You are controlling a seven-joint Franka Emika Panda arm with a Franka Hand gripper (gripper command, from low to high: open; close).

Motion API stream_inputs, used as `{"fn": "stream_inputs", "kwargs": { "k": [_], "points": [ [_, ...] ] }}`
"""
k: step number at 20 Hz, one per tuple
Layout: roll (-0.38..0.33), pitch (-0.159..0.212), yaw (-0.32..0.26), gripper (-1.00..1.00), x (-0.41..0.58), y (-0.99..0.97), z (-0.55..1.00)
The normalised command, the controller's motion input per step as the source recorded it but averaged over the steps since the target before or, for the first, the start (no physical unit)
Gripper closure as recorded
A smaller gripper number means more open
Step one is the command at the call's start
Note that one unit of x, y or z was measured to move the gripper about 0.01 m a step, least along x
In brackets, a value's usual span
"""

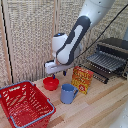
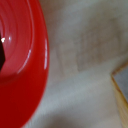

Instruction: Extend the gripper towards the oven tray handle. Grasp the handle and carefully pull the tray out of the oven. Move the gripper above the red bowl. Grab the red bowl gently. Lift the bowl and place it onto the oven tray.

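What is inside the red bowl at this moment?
In the exterior view the red bowl sits beneath the gripper, which covers part of it. The wrist view shows smooth red interior, a glint and a dark shape at the frame edge; the rest lies out of frame.

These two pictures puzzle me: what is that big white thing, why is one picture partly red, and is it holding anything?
The white thing is a robot arm, ending in a small gripper with two fingers. The wide picture comes from a camera standing off the arm. The partly red one comes from a camera on the arm's wrist, very close to the red bowl, so the bowl fills its left part.

On the wooden table lie the red bowl, a blue mug, a yellow-red box, a red wire basket and a dark oven with its tray showing at the front.

The gripper hangs just over the bowl. It is open and holds nothing.
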Motion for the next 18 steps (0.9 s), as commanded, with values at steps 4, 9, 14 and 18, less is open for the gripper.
{"fn": "stream_inputs", "kwargs": {
  "k": [4, 9, 14, 18],
  "points": [
    [0.003, 0.005, 0.003, 1.00, 0.000, 0.01, -0.11],
    [0.002, 0.003, 0.000, 1.00, 0.000, 0.00, 0.00],
    [0.000, 0.000, 0.032, 1.00, 0.000, -0.01, 0.00],
    [0.000, 0.000, 0.034, 1.00, 0.000, -0.01, 0.00]
  ]
}}
